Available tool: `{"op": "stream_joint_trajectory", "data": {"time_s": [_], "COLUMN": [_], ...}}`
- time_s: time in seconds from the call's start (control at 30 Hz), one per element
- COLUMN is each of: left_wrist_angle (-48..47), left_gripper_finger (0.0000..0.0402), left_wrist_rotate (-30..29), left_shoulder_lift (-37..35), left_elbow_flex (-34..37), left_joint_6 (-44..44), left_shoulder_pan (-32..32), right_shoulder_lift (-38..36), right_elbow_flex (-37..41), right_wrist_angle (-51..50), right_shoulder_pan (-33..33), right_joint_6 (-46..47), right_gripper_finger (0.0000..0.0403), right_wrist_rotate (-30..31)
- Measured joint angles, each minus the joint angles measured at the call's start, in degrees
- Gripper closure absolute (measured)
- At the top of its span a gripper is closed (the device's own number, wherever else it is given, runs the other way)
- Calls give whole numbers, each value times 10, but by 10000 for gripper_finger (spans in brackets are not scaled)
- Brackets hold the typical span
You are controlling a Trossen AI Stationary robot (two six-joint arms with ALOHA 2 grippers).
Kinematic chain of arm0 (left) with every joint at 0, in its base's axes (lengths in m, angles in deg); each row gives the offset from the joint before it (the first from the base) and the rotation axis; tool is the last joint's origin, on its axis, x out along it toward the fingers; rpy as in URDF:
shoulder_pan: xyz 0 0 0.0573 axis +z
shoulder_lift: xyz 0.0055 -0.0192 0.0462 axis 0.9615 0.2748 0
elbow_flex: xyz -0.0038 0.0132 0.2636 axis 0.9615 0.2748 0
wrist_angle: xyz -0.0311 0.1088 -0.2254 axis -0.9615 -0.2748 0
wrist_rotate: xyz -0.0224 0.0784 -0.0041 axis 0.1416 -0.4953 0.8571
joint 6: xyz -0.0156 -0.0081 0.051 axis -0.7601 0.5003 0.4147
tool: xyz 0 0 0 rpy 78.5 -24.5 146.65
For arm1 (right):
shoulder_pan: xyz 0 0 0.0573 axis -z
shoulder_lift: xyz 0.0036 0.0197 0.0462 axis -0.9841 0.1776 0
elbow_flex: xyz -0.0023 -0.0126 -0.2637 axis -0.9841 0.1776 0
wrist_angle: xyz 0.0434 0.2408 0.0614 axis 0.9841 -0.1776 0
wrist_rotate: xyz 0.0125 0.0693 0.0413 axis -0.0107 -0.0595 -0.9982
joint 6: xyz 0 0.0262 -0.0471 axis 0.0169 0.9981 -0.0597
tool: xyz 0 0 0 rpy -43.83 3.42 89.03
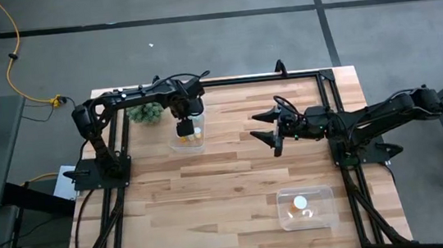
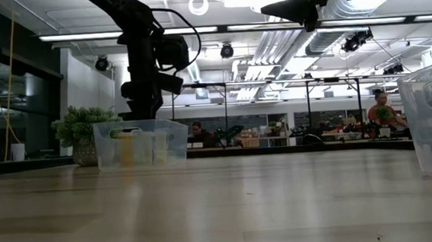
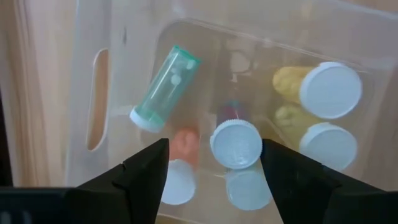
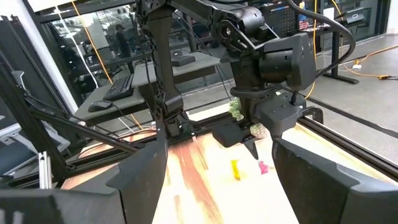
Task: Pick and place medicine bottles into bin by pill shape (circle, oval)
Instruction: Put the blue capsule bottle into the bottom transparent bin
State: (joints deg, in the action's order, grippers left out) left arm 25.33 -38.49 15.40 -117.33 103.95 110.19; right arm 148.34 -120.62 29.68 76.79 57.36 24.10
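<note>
Left gripper (image 3: 214, 165) hangs over the clear bin (image 1: 187, 136) at the back of the table (image 1: 227, 181), its two fingers (image 3: 146, 171) spread apart with nothing between them. Straight below the gap stands a bottle with a white cap (image 3: 236, 144), upright inside the bin. Around that bottle lie others: a teal bottle (image 3: 165, 87) tilted on its side with its cap toward the bin's handle slot, a reddish bottle (image 3: 183, 146) just beside the white-capped one, and two yellow bottles (image 3: 323, 93) with white caps against the far wall of the bin. More pale caps show lower in the wrist view, partly hidden by the fingers. A small green plant (image 1: 148, 113) sits just beside the bin, on the left arm's side. Right gripper (image 1: 274, 131) hovers above the bare middle of the table, well apart from the bin, fingers wide open and empty. Near the front edge on the right arm's side rests a second clear bin (image 1: 306, 207) with one white-capped bottle (image 1: 300, 202) inside.
</note>
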Motion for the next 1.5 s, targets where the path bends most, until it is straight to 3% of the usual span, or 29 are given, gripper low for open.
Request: {"op": "stream_joint_trajectory", "data": {"time_s": [1.0,1.5], "left_wrist_angle": [9,17], "left_gripper_finger": [177,273], "left_wrist_rotate": [14,14], "left_shoulder_lift": [32,29], "left_elbow_flex": [1,1], "left_joint_6": [21,21], "left_shoulder_pan": [-10,-9], "right_shoulder_lift": [0,0], "right_elbow_flex": [0,0], "right_wrist_angle": [0,0], "right_shoulder_pan": [0,0], "right_joint_6": [0,0], "right_gripper_finger": [121,121], "right_wrist_rotate": [0,0]}}
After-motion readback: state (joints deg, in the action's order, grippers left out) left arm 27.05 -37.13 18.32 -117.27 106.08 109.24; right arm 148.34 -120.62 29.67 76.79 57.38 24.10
